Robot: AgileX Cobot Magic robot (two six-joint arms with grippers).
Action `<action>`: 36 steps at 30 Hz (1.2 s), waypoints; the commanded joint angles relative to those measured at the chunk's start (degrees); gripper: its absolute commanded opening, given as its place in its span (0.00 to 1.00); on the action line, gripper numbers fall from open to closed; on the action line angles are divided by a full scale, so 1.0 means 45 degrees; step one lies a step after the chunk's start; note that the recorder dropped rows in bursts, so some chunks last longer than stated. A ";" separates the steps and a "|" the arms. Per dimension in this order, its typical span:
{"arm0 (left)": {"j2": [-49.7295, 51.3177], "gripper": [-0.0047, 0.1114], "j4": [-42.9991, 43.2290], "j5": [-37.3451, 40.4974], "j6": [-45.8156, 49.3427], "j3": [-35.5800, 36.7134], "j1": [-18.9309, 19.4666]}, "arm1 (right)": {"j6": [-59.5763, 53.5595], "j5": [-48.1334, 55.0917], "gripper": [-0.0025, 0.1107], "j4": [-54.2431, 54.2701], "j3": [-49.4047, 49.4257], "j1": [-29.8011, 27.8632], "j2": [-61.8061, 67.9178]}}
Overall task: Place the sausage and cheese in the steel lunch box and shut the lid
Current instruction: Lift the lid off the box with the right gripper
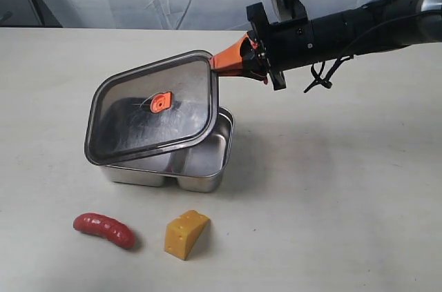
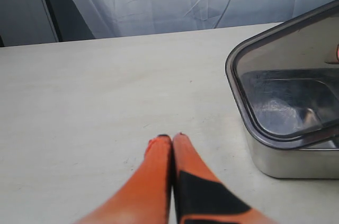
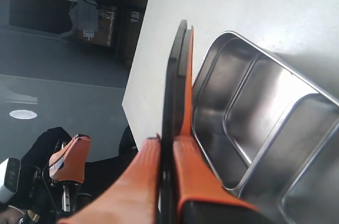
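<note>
Dark lid point(image 1: 138, 121), clamped in right tool point(image 1: 216, 64), tilts above steel lunch box point(image 1: 206, 176).

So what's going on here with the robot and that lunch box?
The right gripper is clamped on one edge of the dark lid and holds it tilted over the steel lunch box. What shows of the box's compartments is empty. The sausage and the cheese lie on the table, nearer the exterior camera than the box, not yet packed. The left gripper is shut on nothing, over bare table beside the box.
</note>
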 commanded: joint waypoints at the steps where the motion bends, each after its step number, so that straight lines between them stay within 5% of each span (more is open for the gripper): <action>1: -0.0079 0.04 0.0043 0.0024 -0.0008 0.0044 0.0005 | -0.0163 0.0006 0.01 0.0123 -0.0048 0.0025 -0.0211; 20: -0.0079 0.04 0.0043 0.0024 -0.0008 0.0044 0.0005 | -0.0239 0.0006 0.01 0.0735 -0.0073 0.0054 -0.1266; 26: -0.0079 0.04 0.0043 0.0024 -0.0008 0.0044 0.0005 | -0.0500 0.0006 0.01 0.0914 -0.0600 -0.0882 -0.1811; 36: -0.0079 0.04 0.0043 0.0024 -0.0008 0.0044 0.0005 | 0.1553 -0.2184 0.01 -0.5703 -0.2805 -0.1715 -0.3322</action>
